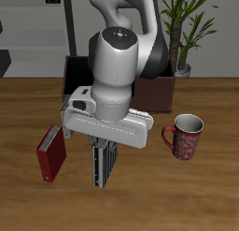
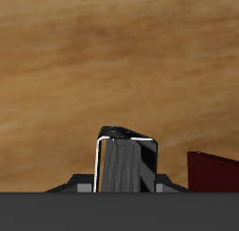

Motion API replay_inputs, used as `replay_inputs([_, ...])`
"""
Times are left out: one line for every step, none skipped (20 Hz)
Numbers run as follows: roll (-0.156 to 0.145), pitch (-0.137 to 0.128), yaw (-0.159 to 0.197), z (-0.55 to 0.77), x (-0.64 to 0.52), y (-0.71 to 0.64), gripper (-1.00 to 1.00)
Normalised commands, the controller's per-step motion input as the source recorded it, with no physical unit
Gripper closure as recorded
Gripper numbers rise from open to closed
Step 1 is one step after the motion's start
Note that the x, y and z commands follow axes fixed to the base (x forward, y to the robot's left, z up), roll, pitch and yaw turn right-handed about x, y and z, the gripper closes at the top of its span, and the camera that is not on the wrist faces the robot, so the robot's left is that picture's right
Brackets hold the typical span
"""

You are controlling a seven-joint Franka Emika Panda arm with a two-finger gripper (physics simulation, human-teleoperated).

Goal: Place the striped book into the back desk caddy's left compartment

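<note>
Striped book (image 1: 104, 166): thin, rectangular, its black and pale grey bands running lengthwise. It hangs upright below my gripper (image 1: 102, 146), over the middle of the wooden table (image 1: 187, 193); whether its lower end touches the wood I cannot tell. In the wrist view the book (image 2: 119, 165) rises between the jaws, which pinch it from both sides. Just beside it stands the dark red book (image 1: 52, 151), a flat glossy slab. Farther off stands the red patterned mug (image 1: 186, 136), rounded, handle toward the arm. My arm, white and bulbous, points straight down and hides much of the back desk caddy (image 1: 159, 87), a dark maroon box at the table's rear.
</note>
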Motion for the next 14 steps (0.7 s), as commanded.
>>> replay_inputs([-0.047, -0.031, 0.103, 0.50, -0.38, 0.08, 1.00])
replay_inputs([0.001, 0.014, -0.015, 0.20, -0.18, 0.05, 1.00])
replay_inputs([0.019, -0.007, 0.064, 0.45, -0.27, -0.01, 1.00])
replay_inputs([-0.119, 0.018, 0.075, 0.58, -0.74, 0.00, 1.00])
replay_inputs([-0.030, 0.014, -0.033, 0.40, -0.52, 0.08, 1.00])
replay_inputs([0.088, -0.081, 0.171, 0.46, -0.54, 0.24, 1.00])
replay_inputs([-0.050, -0.061, 0.191, 0.31, -0.37, 0.00, 1.00])
replay_inputs([0.014, 0.006, -0.040, 0.32, -0.37, -0.05, 1.00])
replay_inputs([0.069, -0.096, 0.058, 0.62, -0.58, 0.02, 1.00])
replay_inputs([0.000, 0.000, 0.000, 0.00, 0.00, 0.00, 1.00])
replay_inputs([-0.033, -0.126, 0.123, 0.91, -1.04, -0.11, 1.00])
replay_inputs([0.096, -0.064, 0.016, 0.46, -0.48, 0.07, 1.00])
replay_inputs([-0.044, -0.083, 0.114, 0.44, -0.58, 0.02, 1.00])
replay_inputs([-0.026, -0.018, 0.005, 0.23, -0.02, -0.26, 1.00])
